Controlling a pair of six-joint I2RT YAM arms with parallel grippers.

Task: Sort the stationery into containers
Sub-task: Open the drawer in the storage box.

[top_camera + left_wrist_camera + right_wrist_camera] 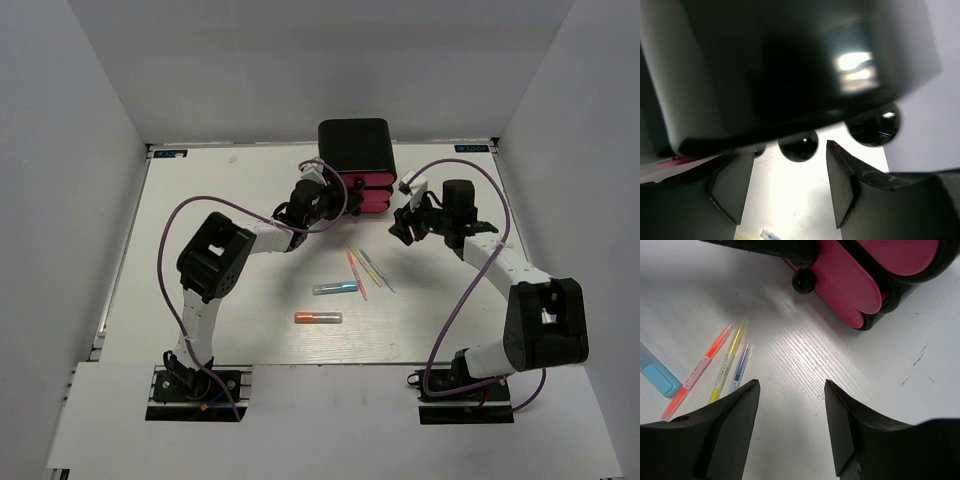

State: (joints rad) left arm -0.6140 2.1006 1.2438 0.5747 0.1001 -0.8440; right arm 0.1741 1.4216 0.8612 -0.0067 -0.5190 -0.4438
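Claws first, from the top view: the left gripper [322, 190] stands with its jaws apart and nothing between them, close against the pink drawers [368, 195] of the black box [355, 145] at the far side of the table [200, 260]. The right gripper [405, 222] is likewise spread and empty, just beside the drawers on the other side. The sticks [365, 268] lie between the arms, nearer the bases than either claw, slanting from far-left to near-right. The blue tube [335, 288] and orange tube [318, 317] lie closer in, their long axes across the table.

In the left wrist view, its fingers [732, 192] flank bare table, and one black knob [798, 145] sits just beyond the gap, roughly centred.

In the right wrist view, that claw's fingers [730, 425] straddle bare table. The sticks lie fanned off to the left of the gap, with the blue tube at the left edge.

By my reckoning the right arm is nearer the sticks. It would have to shift left and turn its wrist so the jaws close across their slant, while the left claw is placed for the knob.
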